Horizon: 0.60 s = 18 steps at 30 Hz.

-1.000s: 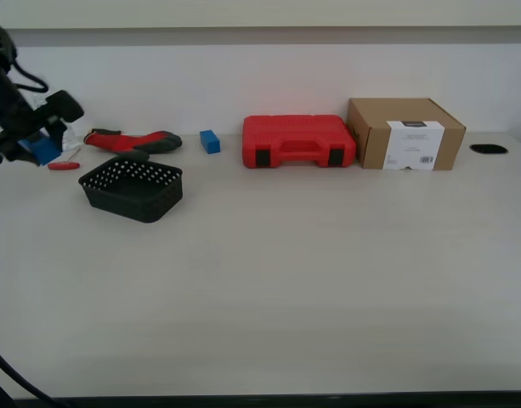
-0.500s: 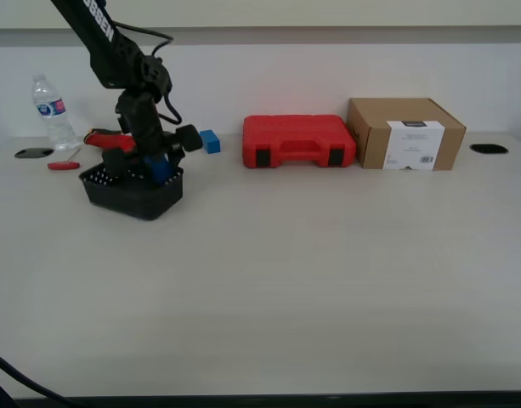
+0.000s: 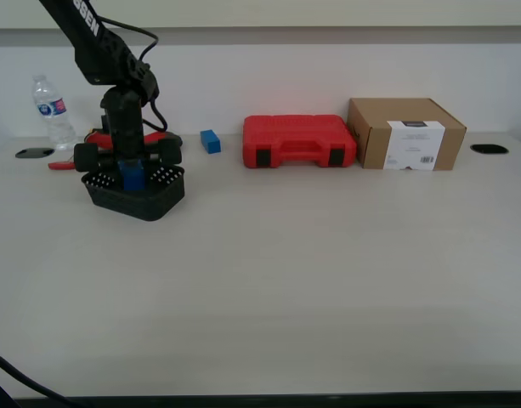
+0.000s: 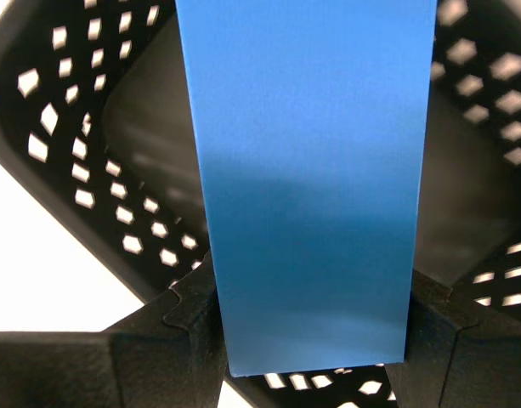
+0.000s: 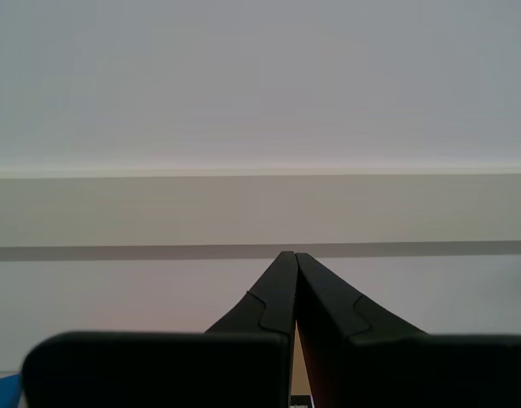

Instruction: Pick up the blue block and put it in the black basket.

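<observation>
The table [image 3: 311, 280] spreads wide and bare across most of the exterior view, with open room everywhere toward that view's right and front. Along its back edge stand a cardboard box [image 3: 405, 134] and a red case [image 3: 298, 141], side by side and almost touching. My first arm [image 3: 99, 51] slants down from the exterior view's upper left, its wrist turned straight downward over the black basket [image 3: 150, 202], which sits near the table's left part in that view. My first gripper [image 3: 131, 177] is clamped on the blue block [image 3: 131, 178], held upright with its lower end inside the basket's rim (whether it touches the floor, I cannot tell). Behind the basket lie a red glove [image 3: 103, 138], a water bottle [image 3: 48, 112] and a small blue block [image 3: 210, 141]. My second gripper [image 5: 293, 263] has its jaws pressed together, holding nothing, pointing at a wall.
</observation>
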Motion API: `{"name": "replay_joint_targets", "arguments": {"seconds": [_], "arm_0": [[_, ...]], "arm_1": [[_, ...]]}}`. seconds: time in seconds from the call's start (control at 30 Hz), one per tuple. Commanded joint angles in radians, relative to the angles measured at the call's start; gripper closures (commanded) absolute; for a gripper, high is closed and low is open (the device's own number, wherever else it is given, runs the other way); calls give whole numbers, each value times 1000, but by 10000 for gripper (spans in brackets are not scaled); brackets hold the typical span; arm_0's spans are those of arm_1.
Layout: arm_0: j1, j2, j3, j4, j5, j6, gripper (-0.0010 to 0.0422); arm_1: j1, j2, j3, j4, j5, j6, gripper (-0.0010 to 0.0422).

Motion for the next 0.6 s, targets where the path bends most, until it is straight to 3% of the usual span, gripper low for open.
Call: {"name": "replay_joint_targets", "arguments": {"seconds": [0.03, 0.17, 0.27, 0.4, 0.5, 0.57, 0.6], "arm_0": [[0, 0, 2, 5, 0, 0, 413], [1, 0, 2, 4, 0, 0, 413], [1, 0, 2, 4, 0, 0, 413], [1, 0, 2, 5, 0, 0, 413], [1, 0, 2, 5, 0, 0, 413], [1, 0, 2, 5, 0, 0, 413], [1, 0, 2, 4, 0, 0, 413]], "arm_1": [[6, -1, -25, 1, 1, 3, 413], [14, -1, -37, 22, 114, 26, 411], [31, -1, -43, 17, 195, 27, 366], [40, -1, -43, 8, 229, 23, 238], [40, -2, -43, 1, 236, -6, 95], [42, -2, -37, -31, 236, -39, 26], [42, -2, -36, -37, 236, -38, 12]]}}
